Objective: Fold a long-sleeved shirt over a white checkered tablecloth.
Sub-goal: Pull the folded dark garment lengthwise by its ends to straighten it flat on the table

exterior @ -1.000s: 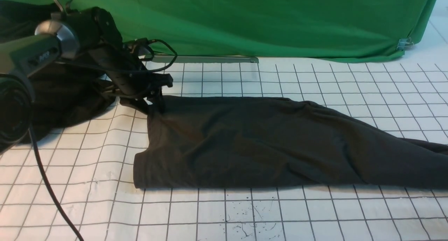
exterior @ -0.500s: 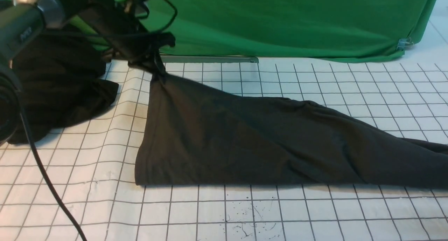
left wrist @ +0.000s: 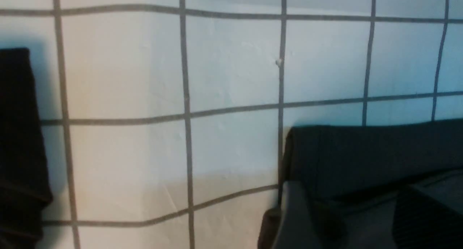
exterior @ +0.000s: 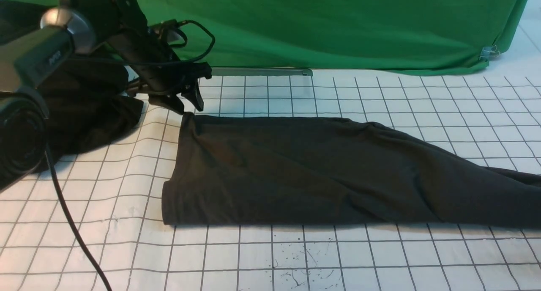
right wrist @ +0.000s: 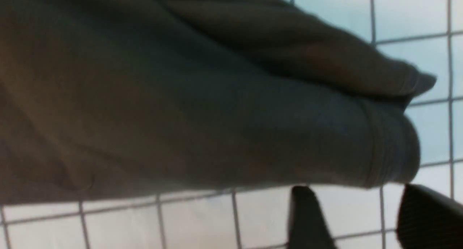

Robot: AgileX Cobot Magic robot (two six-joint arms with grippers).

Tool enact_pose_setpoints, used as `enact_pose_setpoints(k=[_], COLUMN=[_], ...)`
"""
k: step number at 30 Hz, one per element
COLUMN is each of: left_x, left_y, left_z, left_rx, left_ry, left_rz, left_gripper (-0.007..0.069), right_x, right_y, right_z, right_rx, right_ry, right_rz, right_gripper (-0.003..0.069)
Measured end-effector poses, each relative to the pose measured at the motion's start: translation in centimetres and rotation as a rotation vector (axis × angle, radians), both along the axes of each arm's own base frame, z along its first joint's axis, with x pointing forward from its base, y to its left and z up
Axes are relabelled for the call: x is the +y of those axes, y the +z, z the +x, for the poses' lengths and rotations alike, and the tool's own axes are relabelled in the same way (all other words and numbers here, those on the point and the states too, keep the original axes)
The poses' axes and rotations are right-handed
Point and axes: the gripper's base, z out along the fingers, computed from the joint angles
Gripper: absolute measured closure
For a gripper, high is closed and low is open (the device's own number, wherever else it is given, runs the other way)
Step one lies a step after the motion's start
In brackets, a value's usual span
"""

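One shirt (exterior: 304, 172), long axis left-right on tablecloth (exterior: 380, 257). Left gripper (exterior: 189, 107) at its corner, right gripper (right wrist: 365, 220): both spread, empty.

Shows the long-sleeved shirt (right wrist: 181, 115) lying dark and bunched over the white checkered tablecloth (right wrist: 181, 223), stitched hem edge rolled over. Just beside that hem, shows the right gripper (right wrist: 365, 223), fingers (right wrist: 307, 220) parted, clear of the shirt, only tablecloth between.
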Motion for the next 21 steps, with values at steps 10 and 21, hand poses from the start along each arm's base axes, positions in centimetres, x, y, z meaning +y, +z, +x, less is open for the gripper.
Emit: enact_pose_setpoints(k=[10, 21], left_x=[-0.2, -0.4], left_y=[1.5, 1.7], left_z=[-0.4, -0.4], left_rx=[0.04, 0.042], left_ry=[-0.027, -0.032], left_rz=[-0.017, -0.039], left_gripper=[0.0126, 0.0125], right_x=[-2.4, -3.2], right_y=[-2.8, -6.3], right_z=[1.1, 1.8], right_rx=[0.005, 0.087], right_ry=[-0.092, -0.086], right_rz=[0.008, 0.026], right_gripper=[0.0141, 0.0371])
